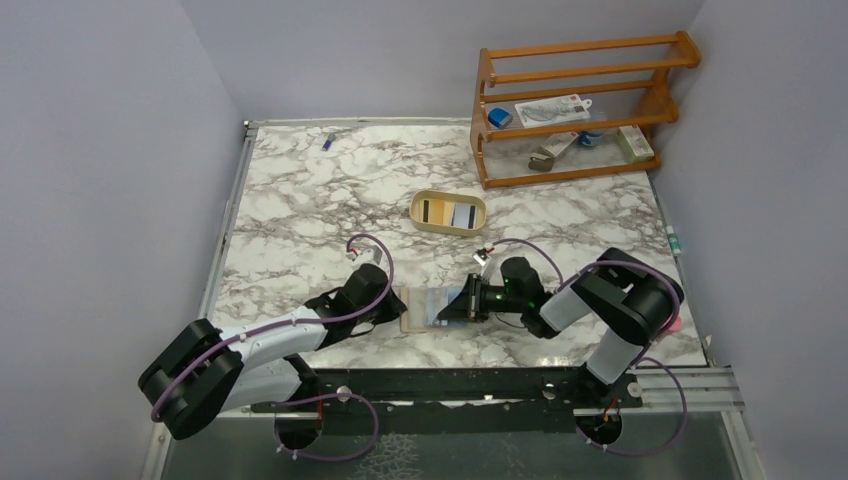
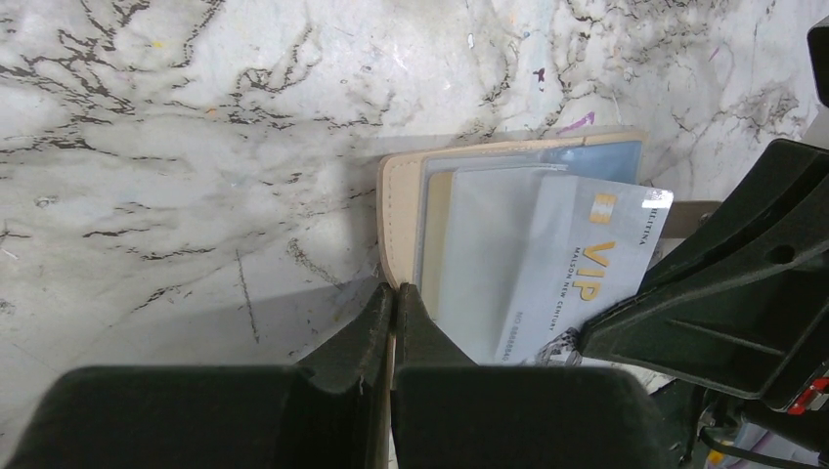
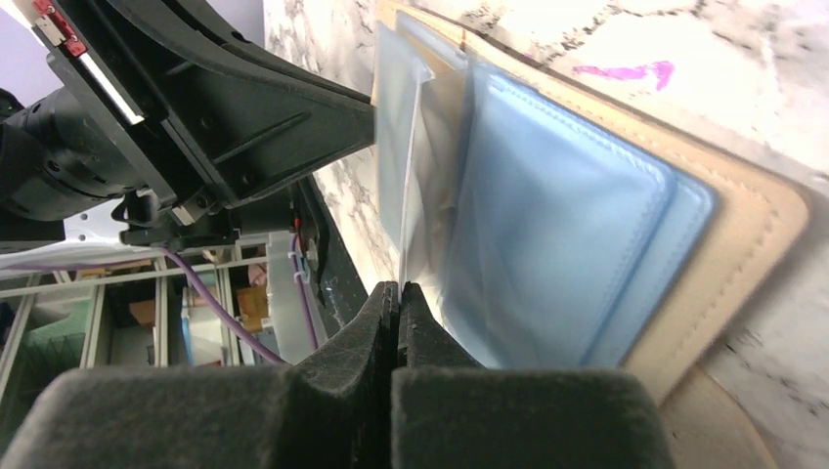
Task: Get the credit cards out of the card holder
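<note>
Left gripper (image 2: pixel 394 293) clamps the card holder (image 2: pixel 399 210) flat on the table (image 2: pixel 196 147) while the right gripper (image 3: pixel 398 290) pinches a VIP card (image 2: pixel 577 264) half out; several credit cards (image 1: pixel 462 214) already lie in the tray (image 1: pixel 448 230), and more may remain pocketed.

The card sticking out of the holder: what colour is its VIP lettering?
Gold, on a pale silvery card; it shows best in the left wrist view.

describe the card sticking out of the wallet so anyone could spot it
Near the marble table's front edge, an open tan card holder lies between the left gripper and right gripper. The card juts tilted from its clear bluish pockets; gold VIP lettering sets it apart.
</note>
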Available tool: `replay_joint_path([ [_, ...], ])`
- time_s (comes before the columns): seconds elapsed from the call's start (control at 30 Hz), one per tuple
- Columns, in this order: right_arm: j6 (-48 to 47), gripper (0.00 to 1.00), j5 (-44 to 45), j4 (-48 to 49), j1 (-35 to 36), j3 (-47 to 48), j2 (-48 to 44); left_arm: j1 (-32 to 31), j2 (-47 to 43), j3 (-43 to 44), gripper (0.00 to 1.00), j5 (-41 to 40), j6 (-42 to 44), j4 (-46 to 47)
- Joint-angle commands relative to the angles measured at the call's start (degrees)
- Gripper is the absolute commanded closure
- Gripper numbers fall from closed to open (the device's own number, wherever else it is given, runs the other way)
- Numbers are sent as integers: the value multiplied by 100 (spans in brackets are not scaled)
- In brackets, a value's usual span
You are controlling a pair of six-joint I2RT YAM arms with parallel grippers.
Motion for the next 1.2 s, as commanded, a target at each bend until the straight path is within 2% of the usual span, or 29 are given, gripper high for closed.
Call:
replay_joint_path([
  [0.0,-381,99,-96,-479,-234,-106,-474,-24,-114,48,100,-161,113,-138],
  [0.1,-946,99,126,-1830,-510,40,-1218,-19,-161,71,100,-183,128,-190],
  [0.23,-2006,99,993,-4158,-583,774,-2178,-25,-172,122,100,-206,146,-212],
  [0.33,-2362,99,1405,-4985,-658,1223,-2568,-24,-157,150,100,-210,172,-176],
  [0.5,-2485,99,1216,-4951,-1474,1755,-2452,-24,-93,231,100,-171,262,-142],
  [0.7,-2652,99,636,-4623,-2236,2738,-1226,-25,-74,302,100,-102,331,-164],
  [0.9,-2642,99,245,-4445,-2370,3559,-153,-23,-158,327,100,-128,340,-244],
  [1.17,-2642,99,172,-4292,-2378,3747,324,-25,-163,312,100,-133,322,-266],
])
